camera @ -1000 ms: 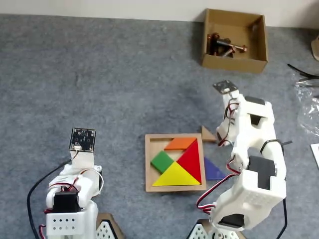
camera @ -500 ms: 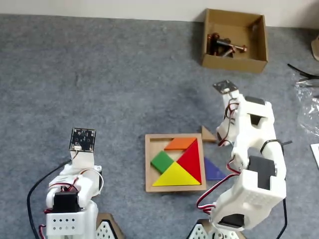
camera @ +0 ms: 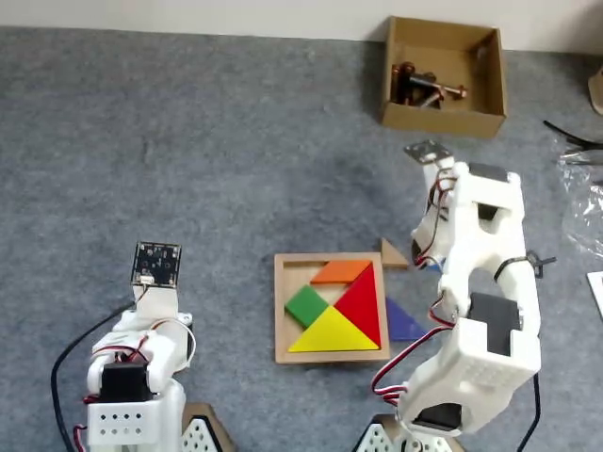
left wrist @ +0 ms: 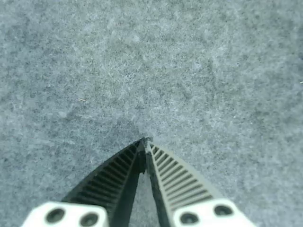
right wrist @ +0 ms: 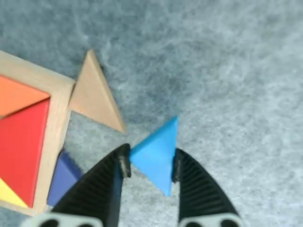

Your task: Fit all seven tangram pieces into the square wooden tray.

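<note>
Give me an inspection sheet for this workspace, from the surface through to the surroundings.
Surface: grey carpet.
Job's things: wooden tray holds orange piece, green piece, red piece, yellow piece; tan triangle and purple piece lie beside it on the carpet.
Clutter: cardboard box of metal parts; plastic bag at the edge.
Grippers: left tool shut, empty, over carpet; right tool shut on blue triangle.
Cables: black cable by the left arm; red and white wires on the right arm.
Surroundings: pale band beyond the carpet's far edge.
</note>
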Robot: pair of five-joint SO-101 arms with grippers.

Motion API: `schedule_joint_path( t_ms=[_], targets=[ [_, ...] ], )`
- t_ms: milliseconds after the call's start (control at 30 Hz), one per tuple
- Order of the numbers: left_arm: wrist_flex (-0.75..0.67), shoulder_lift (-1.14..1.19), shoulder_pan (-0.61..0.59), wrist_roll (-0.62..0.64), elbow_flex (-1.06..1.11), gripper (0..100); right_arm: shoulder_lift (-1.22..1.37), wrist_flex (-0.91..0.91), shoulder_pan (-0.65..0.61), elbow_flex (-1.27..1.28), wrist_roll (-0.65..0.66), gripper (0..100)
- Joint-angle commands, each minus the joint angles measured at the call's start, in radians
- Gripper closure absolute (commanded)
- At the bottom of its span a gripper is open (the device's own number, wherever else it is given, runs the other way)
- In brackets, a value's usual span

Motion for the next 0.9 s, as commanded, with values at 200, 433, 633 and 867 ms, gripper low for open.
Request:
schedule_joint_path(
  t_ms=[200, 433, 633, 867],
  targets=[
    [0.005, 0.002, -0.01, 0.005, 0.021, 99, -0.016, 0.033, -0.033, -0.088, 0.002, 98.9],
    [0.005, 0.002, -0.01, 0.005, 0.021, 99, -0.016, 0.2, -0.143, -0.185, 0.106, 98.9],
    [0.005, 0.002, -0.01, 0.005, 0.021, 99, -0.016, 0.352, -0.231, -0.314, 0.106, 98.9],
    [0.005, 0.002, -0.01, 0.005, 0.021, 99, -0.016, 0.374, -0.366, -0.346, 0.106, 98.9]
  ],
)
